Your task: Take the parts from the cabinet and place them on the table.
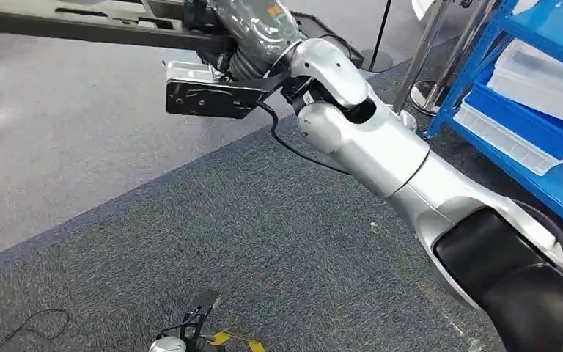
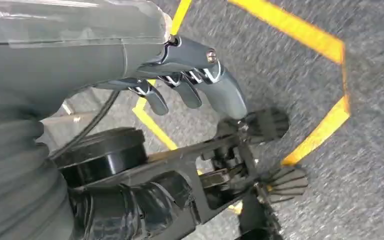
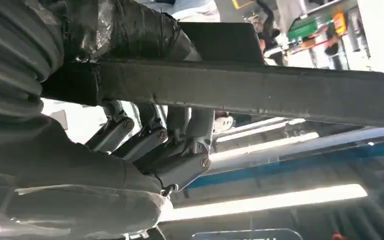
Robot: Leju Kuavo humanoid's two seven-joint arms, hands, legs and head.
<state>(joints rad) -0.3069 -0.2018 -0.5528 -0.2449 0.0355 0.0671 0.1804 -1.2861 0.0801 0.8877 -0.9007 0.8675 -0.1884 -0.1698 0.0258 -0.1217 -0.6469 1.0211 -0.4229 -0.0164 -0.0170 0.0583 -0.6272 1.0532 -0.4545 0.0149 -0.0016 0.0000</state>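
Upper left of the head view, a long black bar (image 1: 81, 28) runs across, and the right hand (image 3: 155, 150) has its fingers (image 3: 145, 142) hooked around it. Right edge: the blue cabinet (image 1: 484, 59), trays inside. Low down, the left hand (image 2: 190, 85) hangs over yellow floor tape (image 2: 325, 45), fingers curled, seemingly holding nothing.

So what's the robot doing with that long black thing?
The robot's right hand is gripping a long black metal bar, a part for the table, and holding it raised above the grey carpet. The blue metal shelf cabinet, with white trays on it, stands beside its silver right arm. The left hand hangs low over yellow floor tape with its fingers curled and nothing in them.
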